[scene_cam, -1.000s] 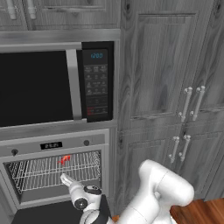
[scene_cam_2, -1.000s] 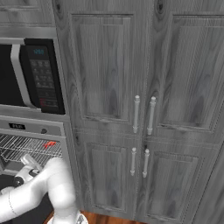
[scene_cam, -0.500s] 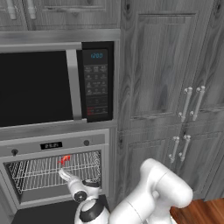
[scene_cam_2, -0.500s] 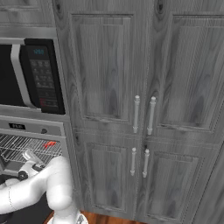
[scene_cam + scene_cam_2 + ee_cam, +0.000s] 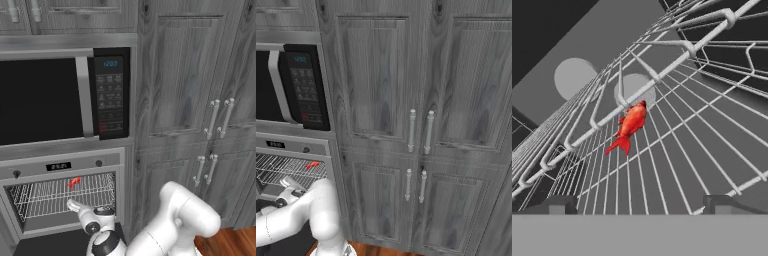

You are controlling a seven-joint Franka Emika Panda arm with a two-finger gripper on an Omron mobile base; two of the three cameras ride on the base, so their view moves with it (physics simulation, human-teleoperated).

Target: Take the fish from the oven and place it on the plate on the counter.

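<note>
I am reaching with my gripper [image 5: 637,205], jaws wide apart, toward the tiny red-orange fish [image 5: 630,127] lying just left of centre on the steel oven's [image 5: 60,162] wire rack [image 5: 677,150]. Closing early risks nudging it through the wires.

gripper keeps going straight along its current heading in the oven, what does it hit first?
Most likely the fish: it lies on the wire rack just left of centre ahead of the open gripper. Depth is unclear; the gripper could graze the rack first.
</note>
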